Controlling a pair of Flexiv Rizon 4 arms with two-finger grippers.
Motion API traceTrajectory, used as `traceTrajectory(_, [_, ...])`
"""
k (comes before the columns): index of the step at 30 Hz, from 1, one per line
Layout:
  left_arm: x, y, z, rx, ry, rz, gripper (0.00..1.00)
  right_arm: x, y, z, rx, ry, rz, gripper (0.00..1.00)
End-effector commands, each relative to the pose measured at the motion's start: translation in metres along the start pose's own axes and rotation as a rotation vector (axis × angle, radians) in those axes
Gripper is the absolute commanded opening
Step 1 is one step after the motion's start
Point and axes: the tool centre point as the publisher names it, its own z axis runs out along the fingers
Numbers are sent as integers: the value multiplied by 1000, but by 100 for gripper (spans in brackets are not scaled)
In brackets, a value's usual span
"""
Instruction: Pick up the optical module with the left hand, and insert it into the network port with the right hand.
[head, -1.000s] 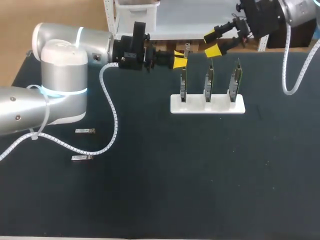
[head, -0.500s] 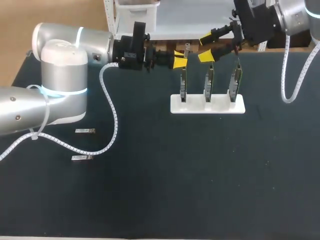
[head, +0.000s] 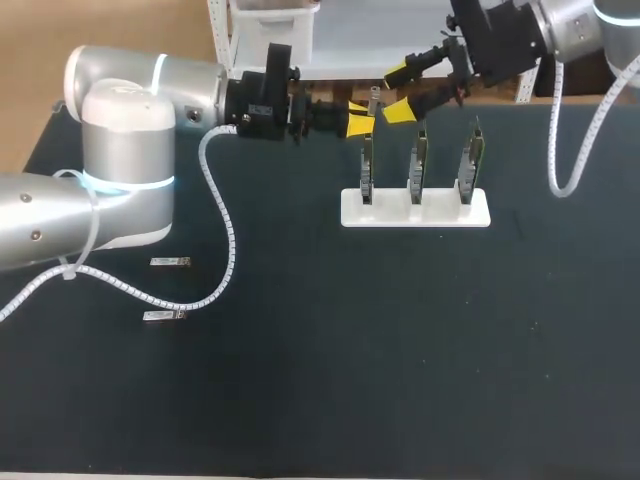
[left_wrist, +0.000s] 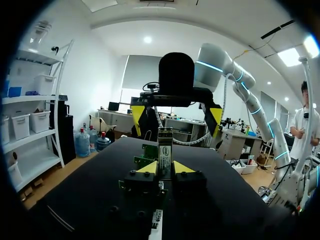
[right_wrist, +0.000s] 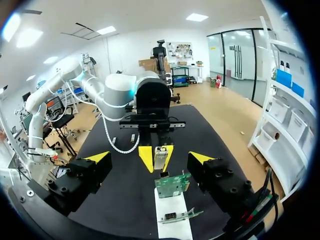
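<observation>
Pickup looks done. The left end effector (head: 358, 117) clamps the optical module (left_wrist: 164, 145) between its tips, in the air near the bench's far edge, close to the cards (head: 418, 160) in the white holder (head: 415, 207). The module stands upright: long axis vertical, one end up. The right end effector (head: 399, 90) is spread wide, empty, just beside it. Left to do: handover, then insertion into the network port, which is too small to make out.

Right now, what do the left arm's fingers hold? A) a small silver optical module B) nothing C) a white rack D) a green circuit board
A: the small silver optical module stands upright, pinched from both sides by the yellow-tipped left fingers.
</observation>
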Motion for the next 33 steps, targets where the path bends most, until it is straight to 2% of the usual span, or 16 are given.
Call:
traceTrajectory(1, [0,1,0,2,1,0,0,-1,-4,4,-1,-7,-4,100])
traceTrajectory(33, [0,1,0,2,1,0,0,-7,-3,19,-29,-2,-12,100])
